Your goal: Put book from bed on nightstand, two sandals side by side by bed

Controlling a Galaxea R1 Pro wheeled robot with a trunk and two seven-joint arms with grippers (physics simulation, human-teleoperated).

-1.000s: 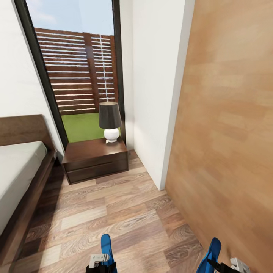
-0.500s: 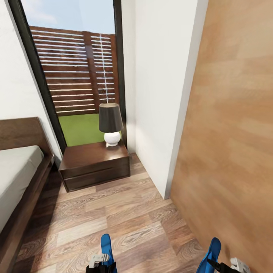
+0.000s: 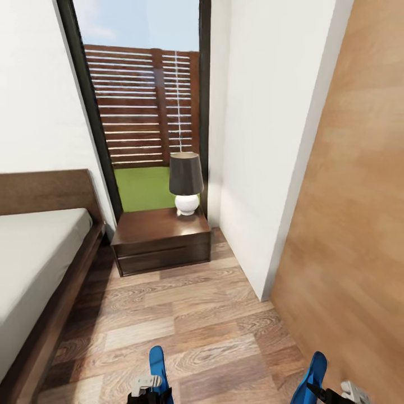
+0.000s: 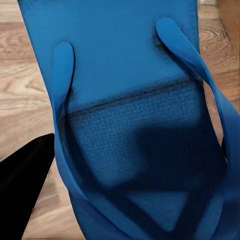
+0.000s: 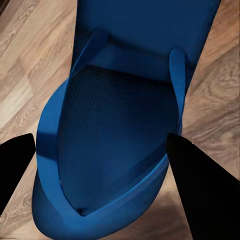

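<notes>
Left fingers: pinched on a blue sandal, its sole running out ahead of them over the plank floor.
Right fingers: one dark pad each side of the other sandal, clamped on it, toe strap between them.
Ahead of both grippers: open floor lay clear up to the nightstand, a lamp on its top.
Left edge: bed frame bordered the floor strip.
Right edge: white wall corner and wood panel closed in.
</notes>
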